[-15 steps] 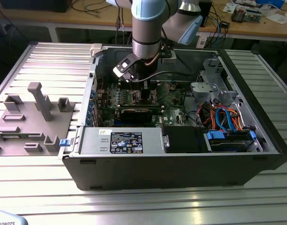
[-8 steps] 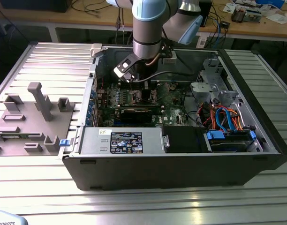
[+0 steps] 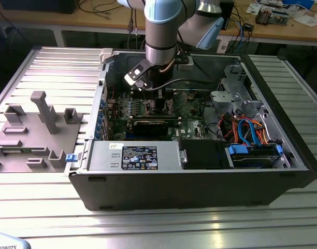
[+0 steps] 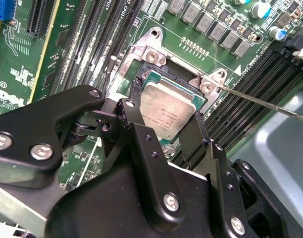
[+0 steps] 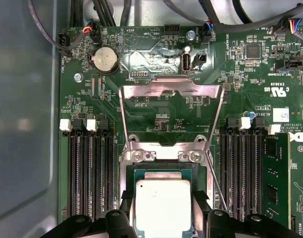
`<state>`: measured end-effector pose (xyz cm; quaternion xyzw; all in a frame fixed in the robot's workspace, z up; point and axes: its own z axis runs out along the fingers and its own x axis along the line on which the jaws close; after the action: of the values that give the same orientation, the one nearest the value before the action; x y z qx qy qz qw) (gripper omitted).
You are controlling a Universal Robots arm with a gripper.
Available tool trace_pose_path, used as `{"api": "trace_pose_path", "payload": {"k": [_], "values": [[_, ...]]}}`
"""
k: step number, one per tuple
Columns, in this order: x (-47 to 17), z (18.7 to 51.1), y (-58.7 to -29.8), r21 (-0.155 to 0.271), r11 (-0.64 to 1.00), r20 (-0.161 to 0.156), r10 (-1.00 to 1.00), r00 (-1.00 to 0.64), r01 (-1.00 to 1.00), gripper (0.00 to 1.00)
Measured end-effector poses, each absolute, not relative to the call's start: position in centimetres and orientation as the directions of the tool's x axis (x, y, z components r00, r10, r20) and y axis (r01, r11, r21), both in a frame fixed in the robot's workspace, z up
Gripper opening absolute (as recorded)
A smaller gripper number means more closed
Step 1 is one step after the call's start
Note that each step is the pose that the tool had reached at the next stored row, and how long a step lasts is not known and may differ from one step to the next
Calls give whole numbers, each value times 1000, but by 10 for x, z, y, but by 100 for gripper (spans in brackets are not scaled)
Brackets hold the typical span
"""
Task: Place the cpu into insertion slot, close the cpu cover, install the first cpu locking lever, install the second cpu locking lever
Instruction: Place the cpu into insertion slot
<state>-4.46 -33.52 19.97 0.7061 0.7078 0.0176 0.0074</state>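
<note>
Gripper [image 4: 167,111] over seemingly seated cpu [image 5: 163,203]; first wrist view: cover [image 5: 201,90] raised.

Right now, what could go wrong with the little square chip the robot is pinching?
The gripper holds the cpu by two edges at the socket. If the chip sits crooked, it may not settle flat and might hurt the socket. The thin locking lever lies close beside one finger and could snag it. The cpu cover is open beyond the socket. If it swung down, it would probably hit the gripper.
</note>
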Motion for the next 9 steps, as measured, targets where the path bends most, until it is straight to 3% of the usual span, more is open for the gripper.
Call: {"api": "trace_pose_path", "payload": {"k": [9], "values": [[-45, 196, -336, 35, -4, 14, 1000, 4, 999, 55]]}}
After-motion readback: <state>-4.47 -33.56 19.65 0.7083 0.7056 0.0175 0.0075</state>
